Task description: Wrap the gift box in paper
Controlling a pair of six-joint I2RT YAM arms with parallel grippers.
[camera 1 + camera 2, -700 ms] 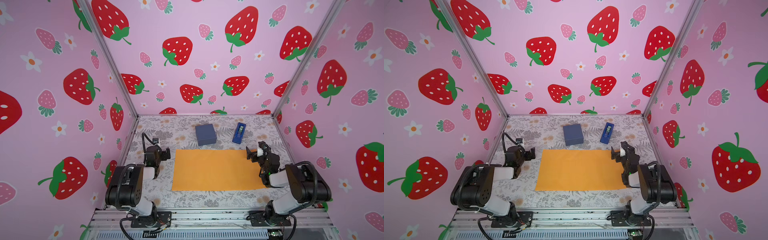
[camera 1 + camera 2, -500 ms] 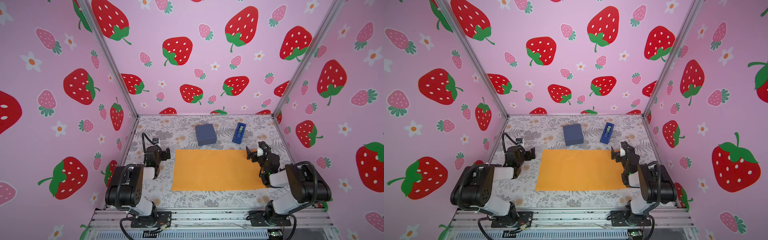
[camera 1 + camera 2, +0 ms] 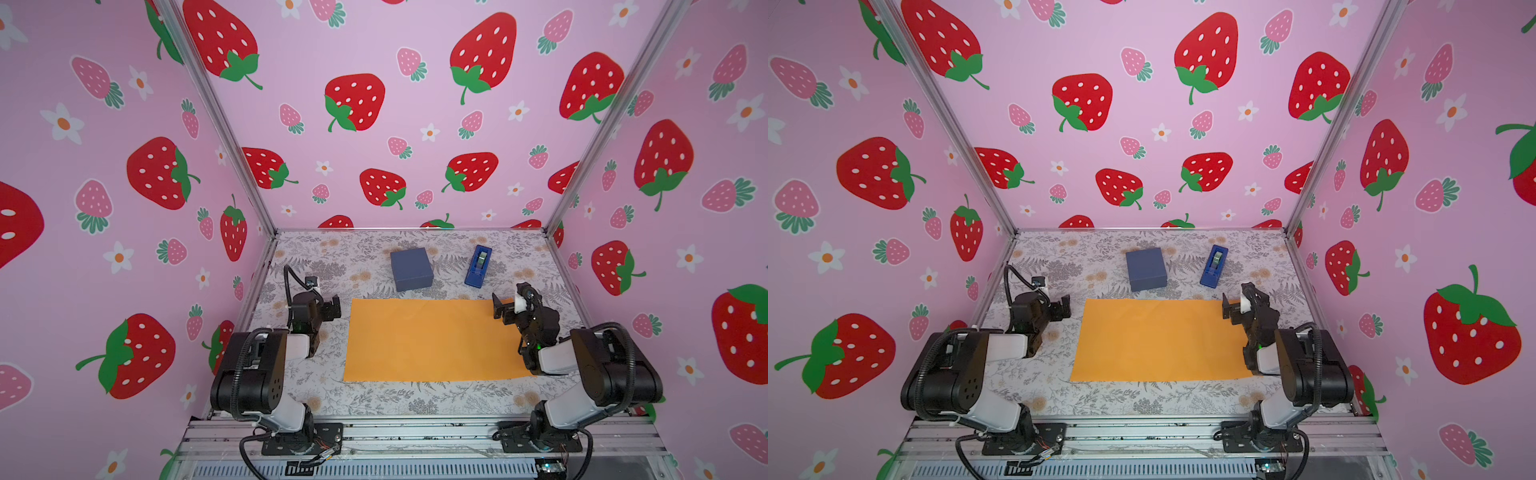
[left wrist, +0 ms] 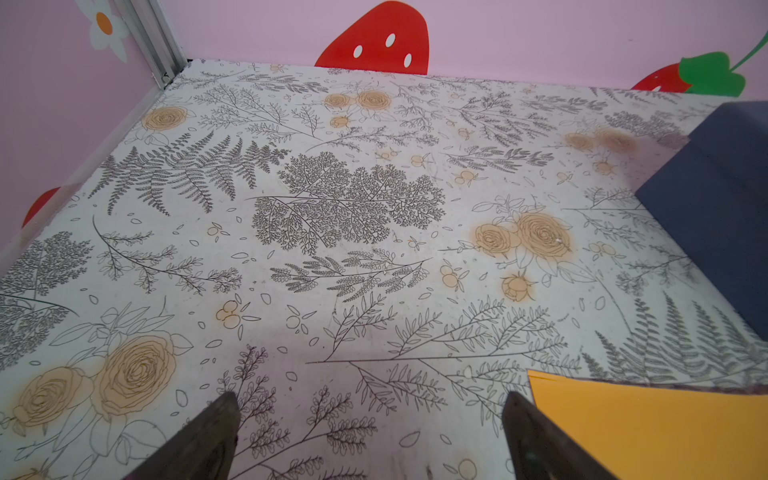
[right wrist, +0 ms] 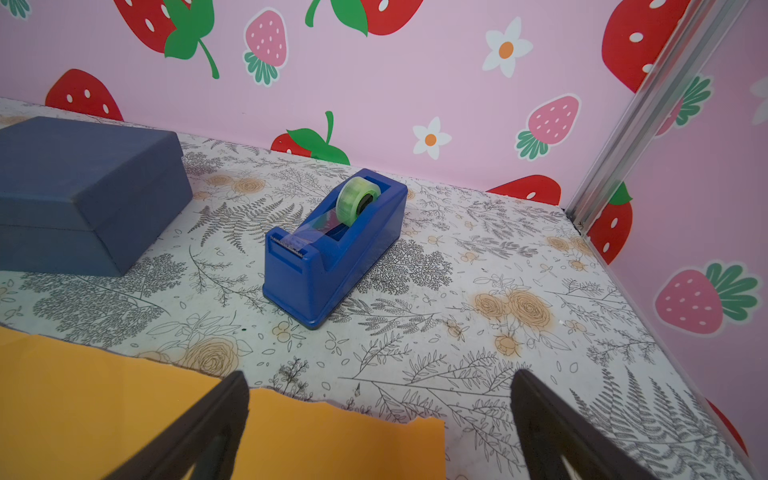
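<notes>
The slate-blue gift box (image 3: 411, 269) (image 3: 1145, 269) (image 4: 719, 208) (image 5: 79, 187) sits closed on the floral table, just behind the far edge of the orange paper (image 3: 432, 338) (image 3: 1160, 338) (image 4: 648, 428) (image 5: 124, 415), which lies flat in the middle. My left gripper (image 3: 334, 309) (image 3: 1064, 309) (image 4: 370, 399) hovers open off the paper's far left corner, nothing between its fingers. My right gripper (image 3: 505, 305) (image 3: 1233, 307) (image 5: 380, 378) stands open above the paper's far right corner, holding nothing. That edge of the paper looks torn and uneven in the right wrist view.
A bright-blue tape dispenser (image 3: 478, 266) (image 3: 1214, 266) (image 5: 332, 245) with a green roll stands right of the box. Pink strawberry walls (image 3: 395, 124) close the table on three sides. Both arm bases (image 3: 257, 374) (image 3: 598, 374) stand at the front corners.
</notes>
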